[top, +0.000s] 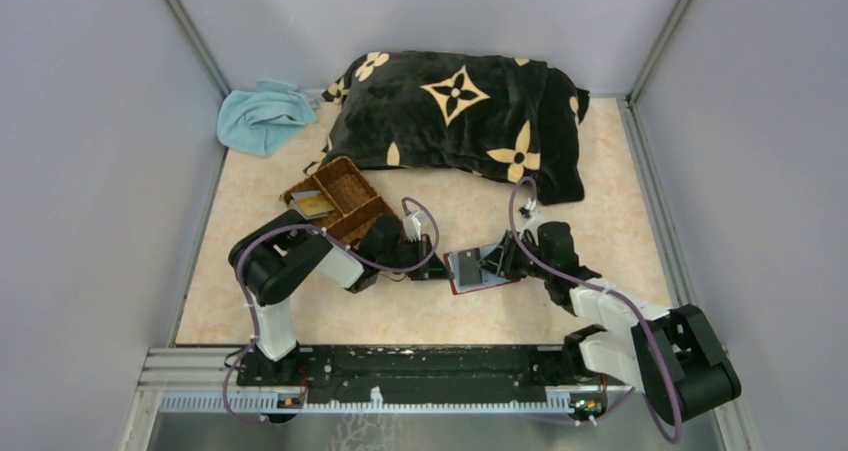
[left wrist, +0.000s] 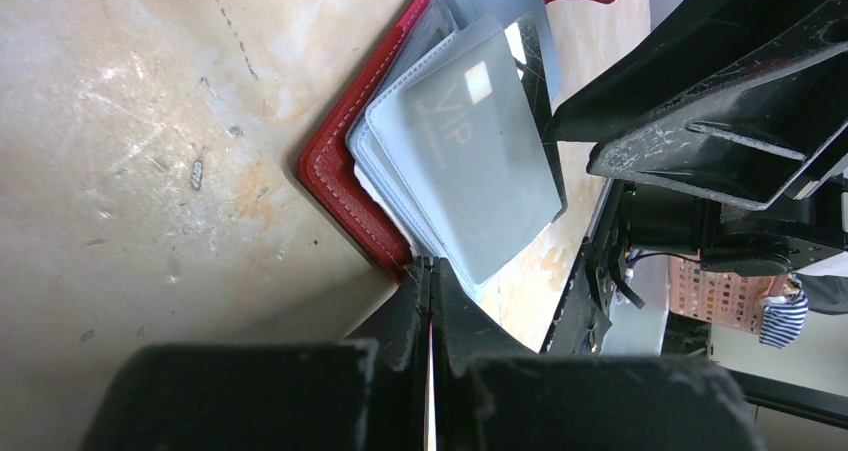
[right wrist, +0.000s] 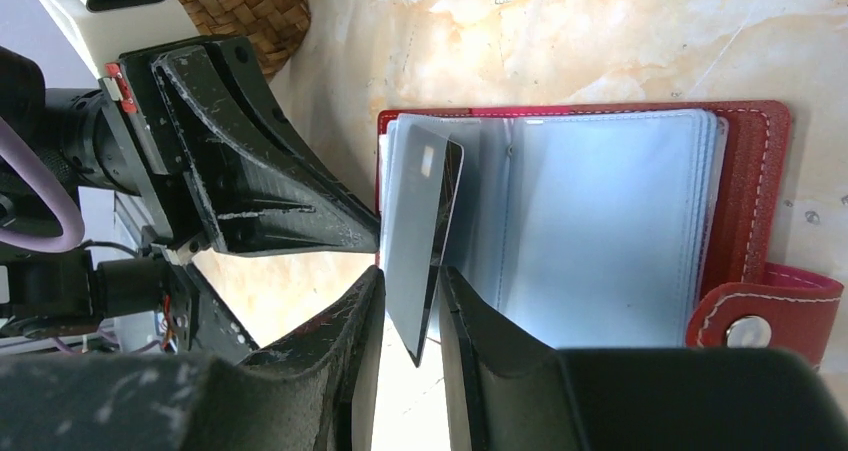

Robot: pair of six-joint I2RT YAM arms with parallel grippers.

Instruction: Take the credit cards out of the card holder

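Observation:
The red card holder [top: 478,273] lies open on the table between my two grippers, its clear sleeves [right wrist: 600,231] fanned out. My left gripper [left wrist: 430,269] is shut on the corner of the red cover [left wrist: 345,186] and sleeves, at the holder's left edge [top: 443,264]. A grey VIP card [left wrist: 480,161] sticks out of a left-hand sleeve at a tilt. In the right wrist view this card [right wrist: 418,241] stands between the fingers of my right gripper [right wrist: 412,286], whose jaws are a little apart on either side of it, with light showing beside the card.
A wicker basket [top: 345,186] holding a card [top: 315,206] sits behind the left arm. A black flower-patterned pillow [top: 460,121] fills the back, with a blue cloth [top: 262,116] at the back left. The holder's snap tab [right wrist: 765,321] points towards the right arm.

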